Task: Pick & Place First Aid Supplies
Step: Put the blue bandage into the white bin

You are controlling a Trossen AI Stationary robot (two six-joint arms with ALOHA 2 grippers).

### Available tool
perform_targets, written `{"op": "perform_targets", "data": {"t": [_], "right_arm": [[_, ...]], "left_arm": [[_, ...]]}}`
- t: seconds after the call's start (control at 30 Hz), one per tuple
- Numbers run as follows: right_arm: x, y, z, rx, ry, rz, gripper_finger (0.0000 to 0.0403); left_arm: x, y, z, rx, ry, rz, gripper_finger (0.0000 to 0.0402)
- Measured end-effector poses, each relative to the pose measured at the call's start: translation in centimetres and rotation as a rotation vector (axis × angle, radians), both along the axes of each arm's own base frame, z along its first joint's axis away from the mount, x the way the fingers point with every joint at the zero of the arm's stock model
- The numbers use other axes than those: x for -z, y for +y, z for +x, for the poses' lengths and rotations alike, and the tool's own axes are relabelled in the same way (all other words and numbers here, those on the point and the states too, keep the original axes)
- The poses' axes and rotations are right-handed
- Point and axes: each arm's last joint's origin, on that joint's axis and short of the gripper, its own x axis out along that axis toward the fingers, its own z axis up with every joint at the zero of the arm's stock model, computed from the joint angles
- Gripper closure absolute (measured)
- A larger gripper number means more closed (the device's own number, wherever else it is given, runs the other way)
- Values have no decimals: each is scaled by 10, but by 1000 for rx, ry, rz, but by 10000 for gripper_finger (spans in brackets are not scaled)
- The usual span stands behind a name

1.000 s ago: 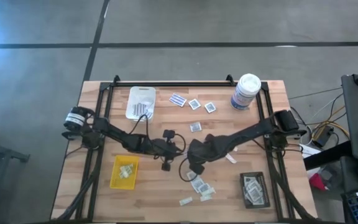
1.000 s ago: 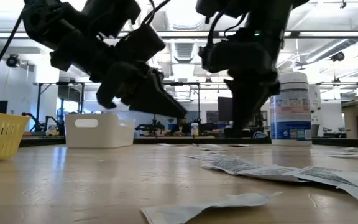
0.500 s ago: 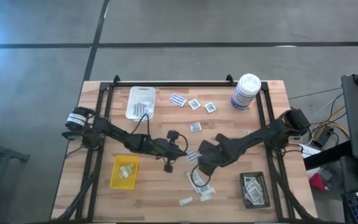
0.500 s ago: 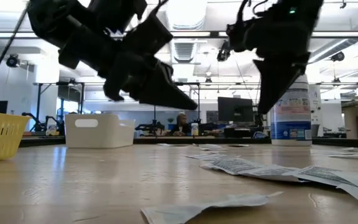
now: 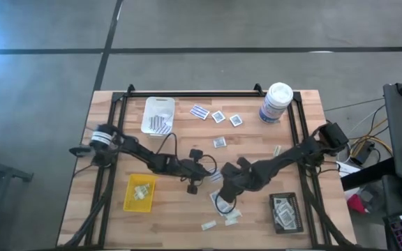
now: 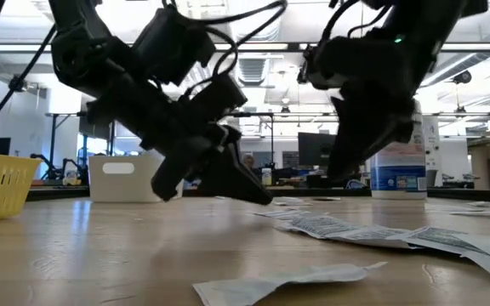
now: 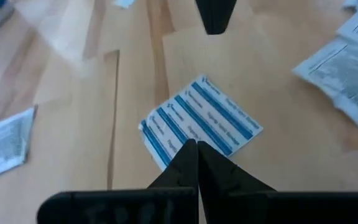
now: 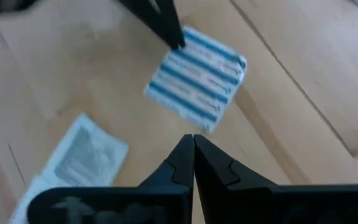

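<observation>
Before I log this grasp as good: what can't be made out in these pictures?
- Left gripper: shut at the blue-striped packet edge; whether it is pinched is hidden by the fingertips.
- High view: both arms partly cover that packet.
- Black tray: contents too small to identify.
- Right gripper: shut, short of the packet.

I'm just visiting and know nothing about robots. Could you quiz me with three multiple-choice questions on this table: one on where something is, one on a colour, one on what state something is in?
1. Where is the white canister?
A. at the table's far right corner
B. inside the yellow tray
C. on the floor

2. What colour is the tray nearest the left arm's base?
A. black
B. yellow
C. red

3. How are the left gripper's fingers?
A. spread wide
B. holding the canister
C. closed on a blue-striped packet

Answers: 1 A, the high view shows it by the far right corner. 2 B, it is bright yellow. 3 C, the left wrist view shows the tips together on the packet's edge.
</observation>
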Motion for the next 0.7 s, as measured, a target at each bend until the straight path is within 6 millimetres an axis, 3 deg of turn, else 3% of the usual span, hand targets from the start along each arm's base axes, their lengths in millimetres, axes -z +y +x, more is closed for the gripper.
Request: {"op": "perform_targets", "data": {"t": [0.17, 0.5, 0.7], "right_arm": [[7, -12, 2, 73, -26, 35, 394], [15, -35, 2, 197, -7, 90, 394], [15, -43, 4, 198, 2, 117, 372]], "left_arm": [[10, 2, 3, -17, 19, -21, 401], [13, 3, 2, -78, 38, -110, 401], [16, 3, -1, -119, 62, -164, 401]]}}
